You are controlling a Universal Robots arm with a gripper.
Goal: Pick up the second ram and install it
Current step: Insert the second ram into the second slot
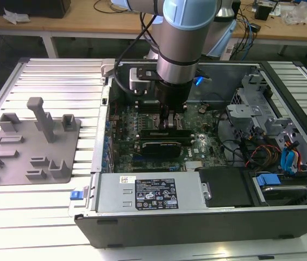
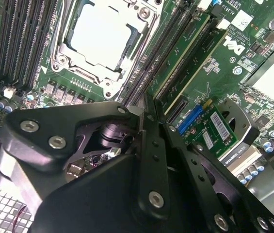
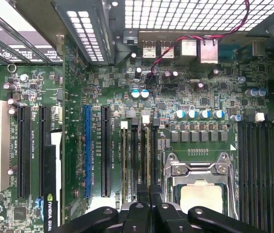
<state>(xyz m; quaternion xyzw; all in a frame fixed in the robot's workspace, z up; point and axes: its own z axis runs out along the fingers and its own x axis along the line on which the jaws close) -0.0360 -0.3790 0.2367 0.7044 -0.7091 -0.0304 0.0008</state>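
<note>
My gripper point(image 1: 169, 120) reaches down into the open computer case point(image 1: 283, 103), low over the motherboard's memory slots beside the processor socket point(image 2: 103, 34). Its black fingers are shut, tips together, in both wrist views point(image 2: 143, 116) point(image 3: 150, 194). A narrow green ram stick point(image 2: 183, 58) stands edge-on in a slot that runs away from the fingertips, and it appears seated in the first wrist view point(image 3: 152, 155) with white latches at the slot ends. I cannot tell whether the fingertips touch its top edge.
A black graphics card point(image 1: 164, 145) lies just in front of the gripper. The power supply point(image 1: 148, 193) and drive cage with cables point(image 1: 283, 157) fill the case's near side and the exterior view's right. A grey fixture tray point(image 1: 31, 141) with empty holders sits on the exterior view's left.
</note>
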